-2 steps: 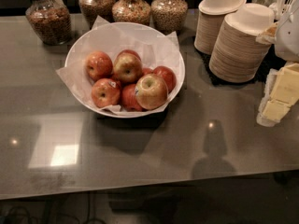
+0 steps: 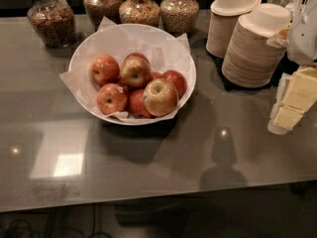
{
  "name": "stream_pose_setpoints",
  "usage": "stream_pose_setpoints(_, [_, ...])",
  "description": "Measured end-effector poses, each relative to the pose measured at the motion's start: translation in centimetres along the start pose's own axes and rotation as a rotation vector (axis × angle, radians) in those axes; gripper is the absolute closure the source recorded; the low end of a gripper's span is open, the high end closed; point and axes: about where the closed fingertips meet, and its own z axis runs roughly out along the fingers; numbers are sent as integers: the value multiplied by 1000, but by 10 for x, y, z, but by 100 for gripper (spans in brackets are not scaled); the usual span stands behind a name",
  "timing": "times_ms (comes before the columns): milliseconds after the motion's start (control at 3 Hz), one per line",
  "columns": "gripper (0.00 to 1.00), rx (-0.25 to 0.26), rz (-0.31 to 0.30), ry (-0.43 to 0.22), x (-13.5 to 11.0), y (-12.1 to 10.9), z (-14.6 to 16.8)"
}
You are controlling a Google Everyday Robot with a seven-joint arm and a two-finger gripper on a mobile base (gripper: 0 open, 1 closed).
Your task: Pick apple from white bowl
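Observation:
The white bowl (image 2: 83,58), lined with crumpled white paper, stands on the grey table at centre left and holds several apples. The apple (image 2: 159,97), the largest and palest, yellow-green with a red blush and its stem dimple up, lies at the bowl's front right. Redder apples lie to its left and behind it. My gripper (image 2: 293,99), cream-coloured, hangs at the right edge of the camera view, above the table and well to the right of the bowl. It touches no apple.
Two stacks of beige paper bowls (image 2: 252,48) stand at the back right, between the gripper and the white bowl. Several glass jars of nuts and cereal (image 2: 141,8) line the back edge. The table's front edge (image 2: 148,197) runs along the bottom.

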Motion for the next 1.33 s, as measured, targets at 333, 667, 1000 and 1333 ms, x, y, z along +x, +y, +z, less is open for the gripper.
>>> stream_pose_setpoints(333, [0, -16, -39, -27, -19, 0, 9])
stream_pose_setpoints(667, [0, -11, -35, -31, -19, -1, 9])
stream_pose_setpoints(1000, [0, -48, -28, -126, -43, -1, 22])
stream_pose_setpoints(1333, [0, -101, -61, -235, -87, 4, 32])
